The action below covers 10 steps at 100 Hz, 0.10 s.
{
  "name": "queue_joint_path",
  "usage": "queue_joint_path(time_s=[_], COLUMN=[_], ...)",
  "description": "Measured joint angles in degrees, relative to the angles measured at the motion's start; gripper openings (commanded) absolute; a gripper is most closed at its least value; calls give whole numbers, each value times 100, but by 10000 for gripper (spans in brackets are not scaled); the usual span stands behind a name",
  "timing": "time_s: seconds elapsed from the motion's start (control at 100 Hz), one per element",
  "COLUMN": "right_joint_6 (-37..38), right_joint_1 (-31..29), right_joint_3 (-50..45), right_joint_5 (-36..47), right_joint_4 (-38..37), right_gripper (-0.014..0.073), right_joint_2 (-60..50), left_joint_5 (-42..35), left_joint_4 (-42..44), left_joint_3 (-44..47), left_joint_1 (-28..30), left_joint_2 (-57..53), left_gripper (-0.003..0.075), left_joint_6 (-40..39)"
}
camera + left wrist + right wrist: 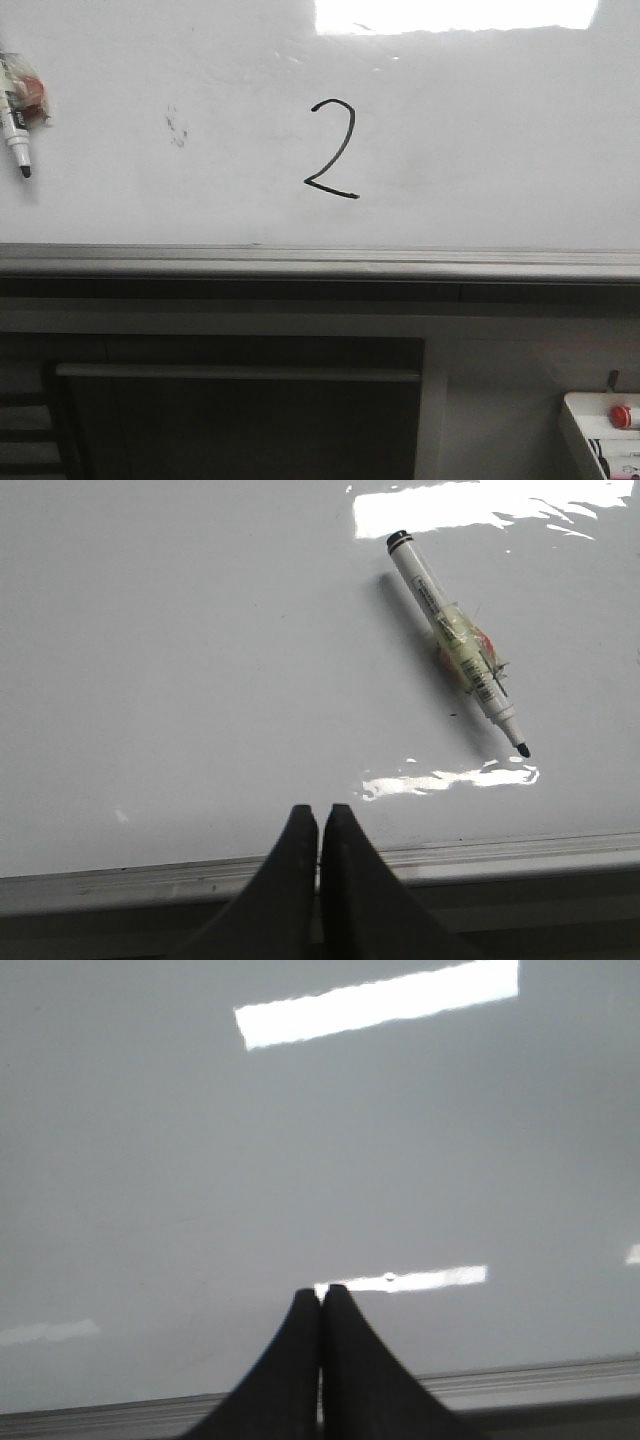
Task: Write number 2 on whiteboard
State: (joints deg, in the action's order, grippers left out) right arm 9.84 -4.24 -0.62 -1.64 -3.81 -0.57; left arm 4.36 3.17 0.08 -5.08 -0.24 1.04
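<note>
A black hand-drawn number 2 (335, 150) stands near the middle of the whiteboard (500, 150). An uncapped marker (17, 125) lies on the board at the far left, tip toward the lower rail; the left wrist view shows the same marker (455, 640) lying free, apart from my left gripper (320, 810). That gripper is shut with nothing in it, over the board's lower rail (500, 855). My right gripper (322, 1290) is also shut and empty, above bare whiteboard (150, 1160). Neither gripper shows in the front view.
The grey metal rail (320, 262) runs along the board's lower edge. Faint smudge specks (177, 126) sit left of the digit. A white tray (585, 440) with a red-capped item (622, 415) stands at the lower right. A dark frame (240, 400) lies below the rail.
</note>
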Motion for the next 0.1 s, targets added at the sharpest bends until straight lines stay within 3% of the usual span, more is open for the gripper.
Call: queue_joint_path(time_s=[0.1], right_joint_6=[0], right_joint_1=[0], right_joint_3=[0], right_joint_5=[0], right_joint_4=[0], right_gripper=[-72], right_joint_2=[0], left_joint_5=[0], left_joint_4=[0], left_joint_3=[0], left_joint_1=[0], left_joint_2=[0], left_gripper=[-18], left_joint_6=[0])
